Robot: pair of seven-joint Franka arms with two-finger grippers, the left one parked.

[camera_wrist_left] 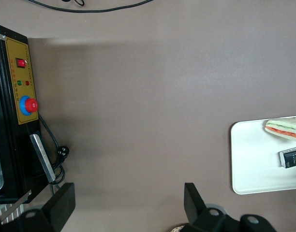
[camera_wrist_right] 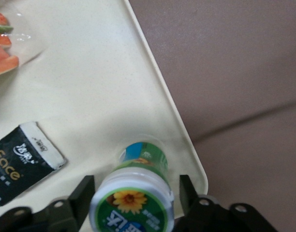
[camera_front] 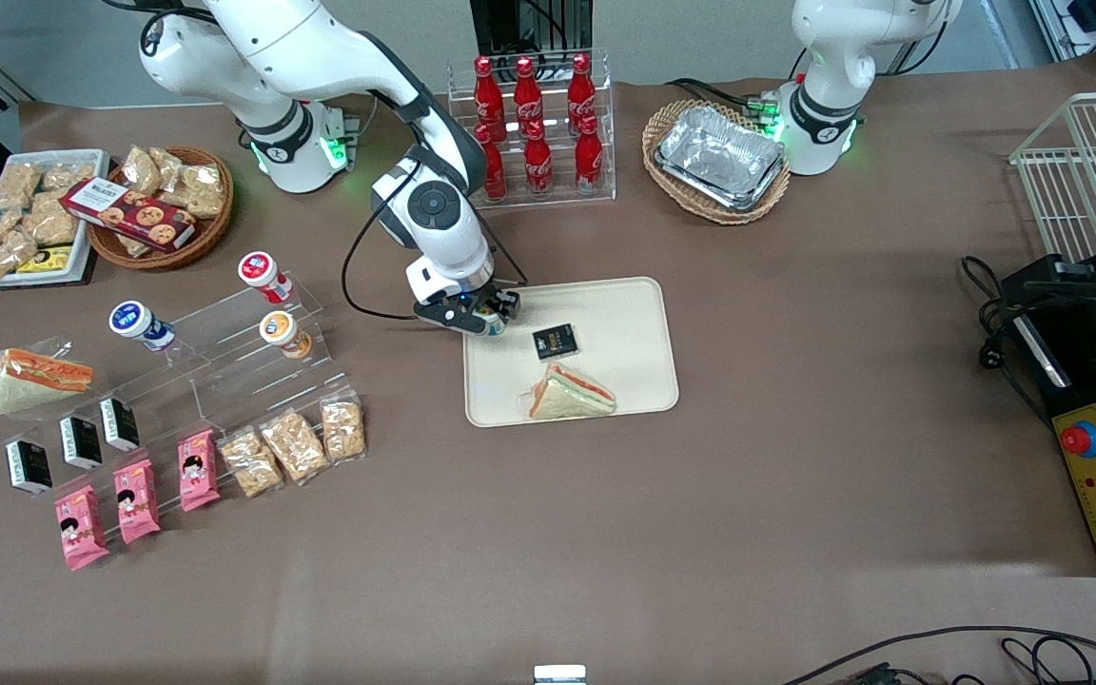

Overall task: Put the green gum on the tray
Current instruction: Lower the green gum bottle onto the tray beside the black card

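Observation:
The green gum is a small white jar with a green lid showing a yellow flower. It stands on the cream tray close to one rounded corner. My right gripper is open around it, one black finger on each side with a gap to the jar. In the front view the gripper hangs low over the tray, at the corner nearest the working arm's base, and mostly hides the gum.
A black packet and a wrapped sandwich lie on the tray beside the gripper. A rack of red cola bottles stands farther from the front camera. Toward the working arm's end, a clear stepped shelf holds other jars and snacks.

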